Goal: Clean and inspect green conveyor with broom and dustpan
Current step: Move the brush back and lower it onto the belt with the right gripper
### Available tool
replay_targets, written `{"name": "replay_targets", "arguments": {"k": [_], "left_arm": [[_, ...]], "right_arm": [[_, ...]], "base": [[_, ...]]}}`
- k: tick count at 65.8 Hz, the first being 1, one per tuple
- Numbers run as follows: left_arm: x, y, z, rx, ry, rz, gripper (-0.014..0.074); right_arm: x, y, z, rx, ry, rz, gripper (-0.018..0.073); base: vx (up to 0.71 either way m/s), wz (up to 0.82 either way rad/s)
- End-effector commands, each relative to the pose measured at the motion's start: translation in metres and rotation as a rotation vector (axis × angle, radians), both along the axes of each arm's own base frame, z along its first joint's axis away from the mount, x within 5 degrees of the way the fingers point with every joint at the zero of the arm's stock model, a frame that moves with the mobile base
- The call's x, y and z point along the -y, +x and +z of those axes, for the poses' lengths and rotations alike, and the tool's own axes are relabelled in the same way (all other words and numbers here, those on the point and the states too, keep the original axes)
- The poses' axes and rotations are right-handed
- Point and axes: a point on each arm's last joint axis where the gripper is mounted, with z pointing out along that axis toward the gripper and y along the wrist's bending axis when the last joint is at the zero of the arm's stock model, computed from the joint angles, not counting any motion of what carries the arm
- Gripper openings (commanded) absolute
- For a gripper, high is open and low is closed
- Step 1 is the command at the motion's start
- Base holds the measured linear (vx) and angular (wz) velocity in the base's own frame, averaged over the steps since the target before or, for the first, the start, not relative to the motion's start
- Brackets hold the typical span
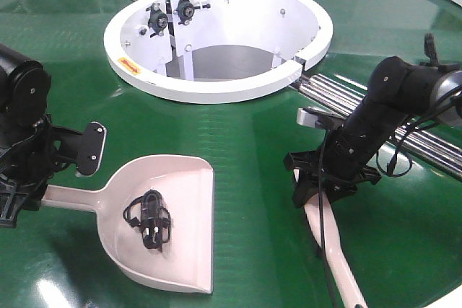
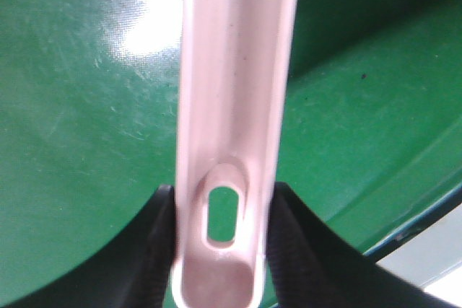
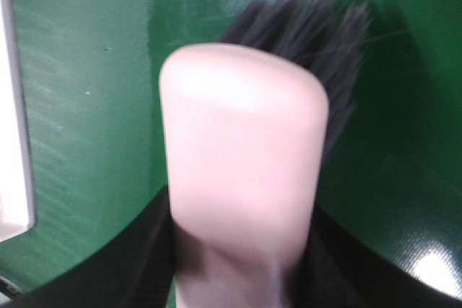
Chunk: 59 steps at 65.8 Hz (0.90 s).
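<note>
free belt (image 1: 253, 214) between dustpan (image 1: 184, 192) and broom (image 1: 336, 254), seemingly

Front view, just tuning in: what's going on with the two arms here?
The left gripper is shut on the handle of the dustpan, which lies on the green conveyor with a small black item in its scoop. The right gripper is shut on the broom, off to the dustpan's right and apart from it. Its bristles point toward the belt; whether they touch it cannot be told. The white ring hub sits beyond both.
</note>
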Motion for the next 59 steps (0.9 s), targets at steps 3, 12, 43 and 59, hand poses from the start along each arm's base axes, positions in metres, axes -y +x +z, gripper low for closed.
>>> {"name": "replay_targets", "arguments": {"k": [3, 12, 43, 59], "left_arm": [[0.004, -0.003, 0.017, 0.052, -0.028, 0.018, -0.0025], [0.004, -0.003, 0.017, 0.052, -0.028, 0.018, -0.0025], [0.004, -0.002, 0.017, 0.052, -0.028, 0.017, -0.0023], [0.004, -0.002, 0.017, 0.052, -0.028, 0.017, -0.0023]], "right_arm": [[0.000, 0.001, 0.023, 0.065, 0.037, -0.005, 0.0003], [0.000, 0.001, 0.023, 0.078, 0.041, 0.017, 0.0040], [-0.001, 0.001, 0.024, 0.081, 0.043, 0.024, 0.0476], [0.000, 0.003, 0.047, 0.226, 0.040, -0.007, 0.0600]], "base": [[0.00, 0.00], [0.00, 0.00], [0.00, 0.00], [0.00, 0.00]]}}
